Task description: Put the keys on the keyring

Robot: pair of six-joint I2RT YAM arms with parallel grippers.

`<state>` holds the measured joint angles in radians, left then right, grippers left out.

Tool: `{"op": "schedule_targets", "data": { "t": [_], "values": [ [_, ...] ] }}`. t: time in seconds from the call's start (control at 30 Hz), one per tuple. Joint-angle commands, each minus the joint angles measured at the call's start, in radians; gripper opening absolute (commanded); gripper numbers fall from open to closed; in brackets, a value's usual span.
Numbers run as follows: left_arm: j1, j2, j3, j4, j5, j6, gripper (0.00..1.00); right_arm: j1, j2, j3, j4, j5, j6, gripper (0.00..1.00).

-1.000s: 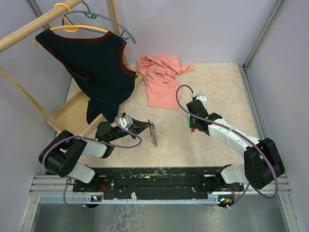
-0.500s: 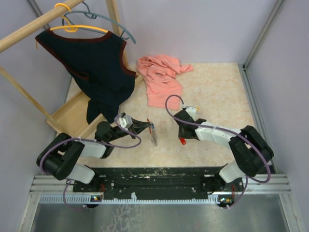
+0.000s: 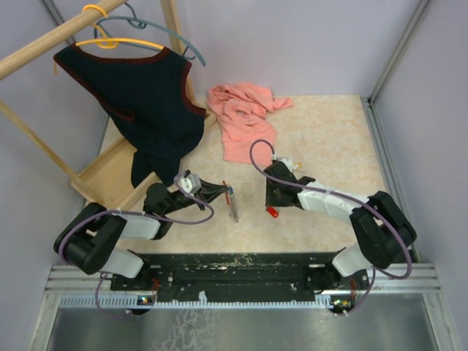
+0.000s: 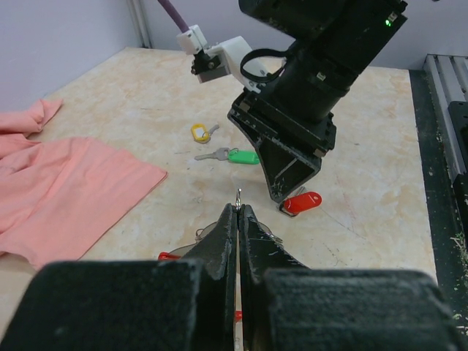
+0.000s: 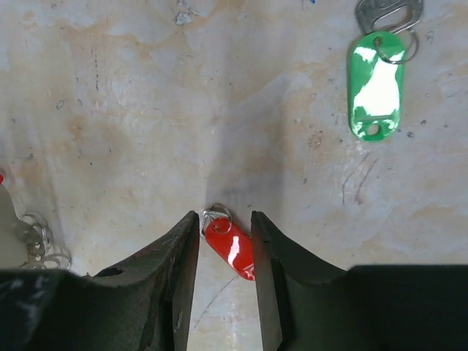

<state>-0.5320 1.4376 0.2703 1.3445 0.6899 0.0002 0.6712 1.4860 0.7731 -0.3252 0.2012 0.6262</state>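
Note:
My left gripper (image 3: 228, 194) is shut on the keyring (image 3: 233, 207), a red and grey loop held on edge well above the table. In the left wrist view its metal tip (image 4: 238, 193) pokes out past the closed gripper (image 4: 239, 212). My right gripper (image 3: 272, 208) points down at the table, open, its jaws on either side of a red key (image 5: 232, 248) lying flat (image 3: 272, 213). That key (image 4: 301, 202) rests by the right fingers (image 4: 292, 164). A green key (image 5: 375, 84) and a yellow key (image 4: 199, 132) lie farther off.
A pink cloth (image 3: 241, 121) lies at the back of the table, and it also shows in the left wrist view (image 4: 66, 183). A dark vest (image 3: 146, 102) hangs from a wooden rack with a tray base (image 3: 102, 175) at the left. Purple walls enclose the table.
My right arm came down and to the left with the red key, and its jaws have opened, leaving the key on the table between them. The left arm held still.

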Motion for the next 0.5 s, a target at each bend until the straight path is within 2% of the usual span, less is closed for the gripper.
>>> {"op": "schedule_targets", "data": {
  "t": [0.0,0.13,0.33,0.47],
  "values": [
    [0.006,-0.016,0.015,0.016,0.0,0.007,0.0,-0.034,-0.099,-0.01,-0.017,-0.062,-0.088,0.36],
    [0.005,-0.013,0.015,0.016,0.005,0.006,0.0,-0.038,-0.11,-0.035,-0.013,-0.1,-0.148,0.38],
    [0.006,-0.019,0.013,0.014,0.005,0.008,0.0,-0.051,-0.085,-0.047,-0.017,-0.115,-0.197,0.51],
    [0.006,-0.013,0.017,0.012,0.007,0.009,0.0,-0.051,-0.06,-0.056,-0.011,-0.145,-0.197,0.54]
  ]
}}
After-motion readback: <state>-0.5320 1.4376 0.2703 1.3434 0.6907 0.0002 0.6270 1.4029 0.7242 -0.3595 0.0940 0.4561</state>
